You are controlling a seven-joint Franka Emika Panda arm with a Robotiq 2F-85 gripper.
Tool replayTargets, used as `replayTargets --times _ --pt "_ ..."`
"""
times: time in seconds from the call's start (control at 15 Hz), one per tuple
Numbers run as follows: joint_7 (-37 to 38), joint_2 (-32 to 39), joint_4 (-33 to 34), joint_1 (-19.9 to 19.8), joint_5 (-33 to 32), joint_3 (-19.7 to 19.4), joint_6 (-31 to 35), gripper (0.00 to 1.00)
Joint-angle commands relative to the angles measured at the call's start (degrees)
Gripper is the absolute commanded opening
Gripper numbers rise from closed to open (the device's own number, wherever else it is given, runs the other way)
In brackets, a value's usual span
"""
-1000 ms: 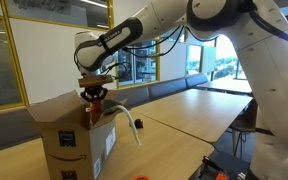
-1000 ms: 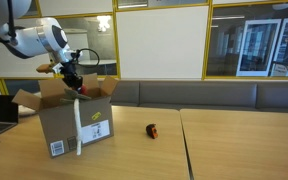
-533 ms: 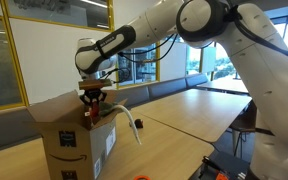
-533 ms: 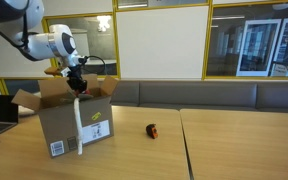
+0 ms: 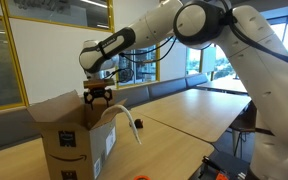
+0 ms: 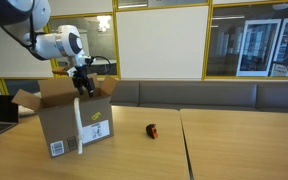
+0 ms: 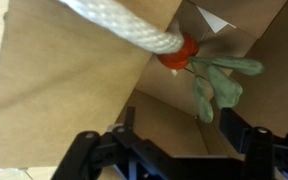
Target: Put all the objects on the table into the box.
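While looking at gripper (image 7: 169,148) released and empty above box (image 6: 56,128), note white tube (image 6: 78,126) draped over box wall, part inside, part dangling toward surface (image 6: 234,150); judge light, limp, rope-like; pinch near rim, expect sag.

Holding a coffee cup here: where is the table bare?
Bare table runs from the small red item past the seam; a smaller patch lies between that item and the box. Crowded at the box: tube down its front, gripper above.
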Motion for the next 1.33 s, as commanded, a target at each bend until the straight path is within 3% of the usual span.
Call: replayTargets --times 0.0,0.6,0.93,1.27 --pt "-0.3 -2.6 0.1 0.4 1.3 -1.2 -1.4 1.0" --pt "1.0 -18.2 -11.3 -1.8 -1.0 -3.7 1.2 1.0" --pt "0.6 -27.0 -20.8 -5.9 -4.9 -5.3 2.5 1.0" --pt "-4.0 -29.3 -26.7 -11.6 -4.6 -6.3 2.8 1.0"
